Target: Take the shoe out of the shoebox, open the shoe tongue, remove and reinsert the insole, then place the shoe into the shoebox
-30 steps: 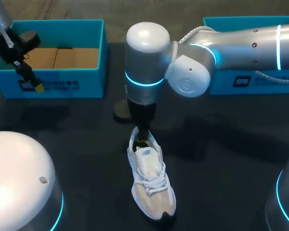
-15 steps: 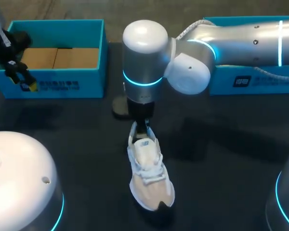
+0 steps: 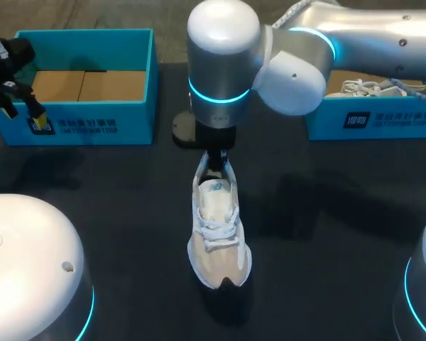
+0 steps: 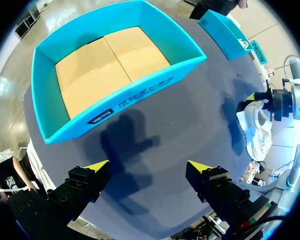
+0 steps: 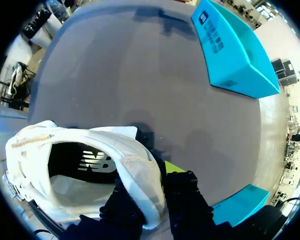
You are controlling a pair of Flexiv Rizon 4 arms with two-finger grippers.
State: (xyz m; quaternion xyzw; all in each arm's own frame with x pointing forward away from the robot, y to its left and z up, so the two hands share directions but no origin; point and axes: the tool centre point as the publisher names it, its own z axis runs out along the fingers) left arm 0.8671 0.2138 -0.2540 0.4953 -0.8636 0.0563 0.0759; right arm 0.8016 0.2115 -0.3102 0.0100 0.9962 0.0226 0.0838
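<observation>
A white and beige sneaker (image 3: 216, 231) hangs above mid-table, toe toward the near edge. My right gripper (image 3: 213, 162) holds it up by its heel. In the right wrist view that gripper (image 5: 151, 176) is shut on the sneaker's heel collar (image 5: 140, 165), one finger inside and one outside, and the dark insole (image 5: 87, 162) shows within. The empty blue shoebox (image 3: 85, 82) with a cardboard floor stands at the back left. My left gripper (image 3: 23, 112) hangs open in front of its left end, holding nothing. In the left wrist view, that gripper (image 4: 149, 167) stands over bare table before the shoebox (image 4: 115, 65).
A second blue box (image 3: 369, 117) at the back right holds another white shoe (image 3: 362, 87). A dark round disc (image 3: 188, 133) on my right wrist shows behind the sneaker's heel. White robot bases (image 3: 28, 270) fill the near corners.
My right gripper has closed on the heel collar and lifted the sneaker off the table. My left gripper has drifted left and back.
</observation>
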